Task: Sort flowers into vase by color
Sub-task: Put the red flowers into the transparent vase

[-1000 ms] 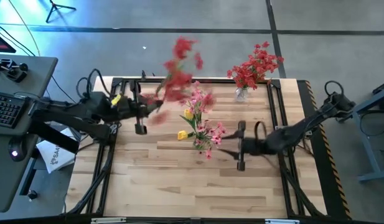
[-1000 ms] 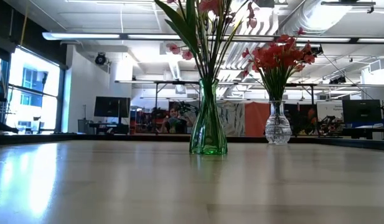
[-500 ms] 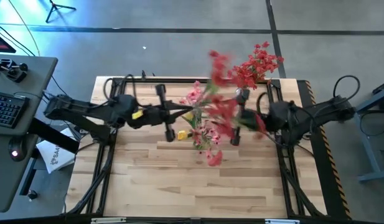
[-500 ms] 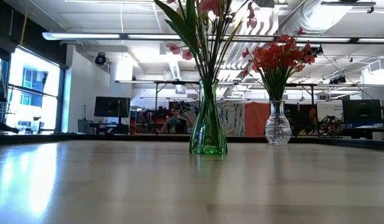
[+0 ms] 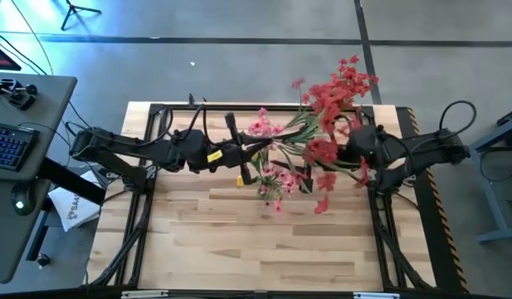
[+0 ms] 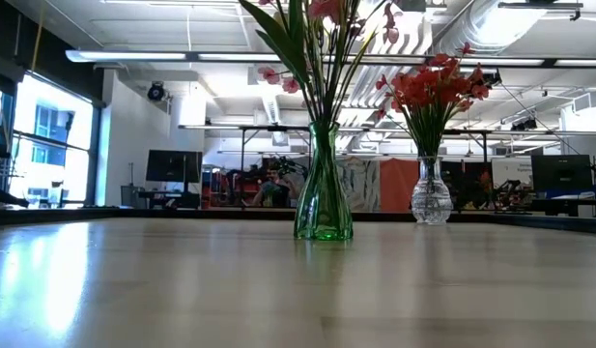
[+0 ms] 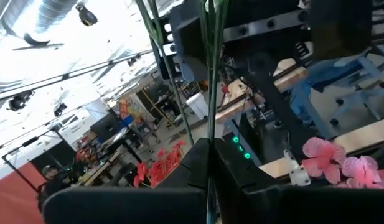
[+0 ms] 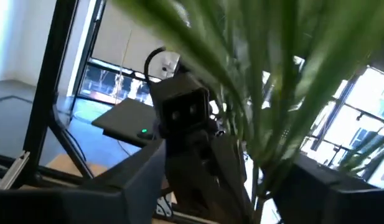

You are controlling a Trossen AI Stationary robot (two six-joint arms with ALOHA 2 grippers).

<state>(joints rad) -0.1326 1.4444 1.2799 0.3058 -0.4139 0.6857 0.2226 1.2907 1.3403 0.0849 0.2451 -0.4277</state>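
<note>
Everything is easiest placed against the green glass vase (image 6: 323, 193) of pink and yellow blooms standing mid-table on the pale wooden table (image 5: 239, 241). Above it and slightly toward the left arm's side, the left pincer (image 5: 237, 158) is clamped shut on the thin green stems (image 7: 210, 81) of a spray of red artificial flowers (image 5: 322, 149) — the stalks run straight up out of its closed fingers in the left wrist view. The spray lies nearly level in the air, reaching from the left pincer across the top of the green vase to the far side of it, where the right pincer (image 5: 343, 154) waits with its jaws spread, green leaves and stems crowding its own camera; whether it touches them yet I cannot tell. Holding the stems by their bare lower ends keeps the blooms free and offers the stalk to the other arm, so this looks like a hand-over. Beyond the green vase, toward the back right corner, the clear glass vase (image 6: 431, 198) already carries red blooms — the likely home for this spray.
</note>
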